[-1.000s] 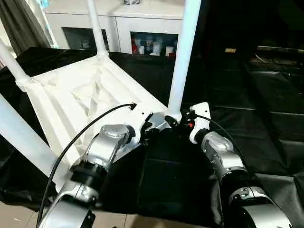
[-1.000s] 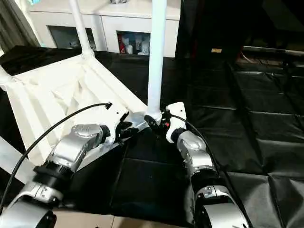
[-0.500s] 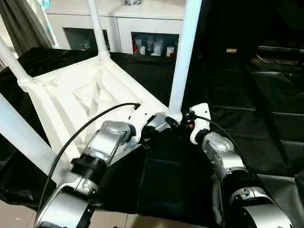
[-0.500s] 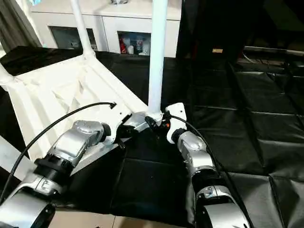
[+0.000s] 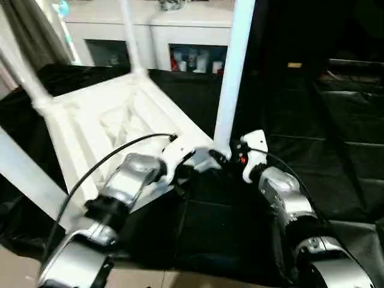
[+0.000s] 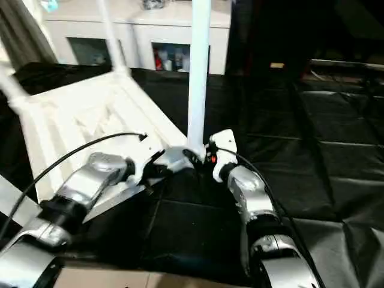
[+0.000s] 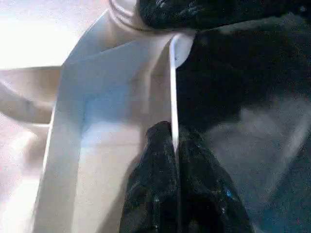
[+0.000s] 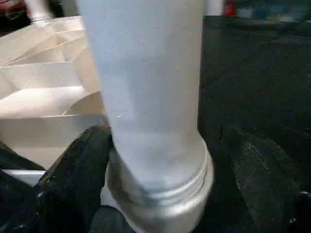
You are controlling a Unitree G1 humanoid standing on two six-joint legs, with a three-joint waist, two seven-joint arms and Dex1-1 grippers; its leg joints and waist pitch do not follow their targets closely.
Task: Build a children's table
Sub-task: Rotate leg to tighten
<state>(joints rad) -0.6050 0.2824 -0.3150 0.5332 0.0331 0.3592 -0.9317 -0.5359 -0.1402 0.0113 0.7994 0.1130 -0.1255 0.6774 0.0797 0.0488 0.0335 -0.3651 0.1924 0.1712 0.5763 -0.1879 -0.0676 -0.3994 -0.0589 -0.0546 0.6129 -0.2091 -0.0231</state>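
The children's table lies upside down on the black sheet, all white, with its legs pointing up. The nearest leg stands in the corner socket right in front of me. My left gripper is shut on the thin rim of the table top beside that corner, one finger on each face of the rim. My right gripper is open and straddles the base of that leg; one finger rests by the collar and the other finger stands apart from it.
Three more legs rise at the far corner, the left corner and the near left. A white glass-door cabinet stands behind. The black-sheeted table stretches to the right; its front edge runs just below my forearms.
My left gripper has closed its fingers onto the table top's rim. The right gripper has stayed around the leg's base. The camera has shifted a little.
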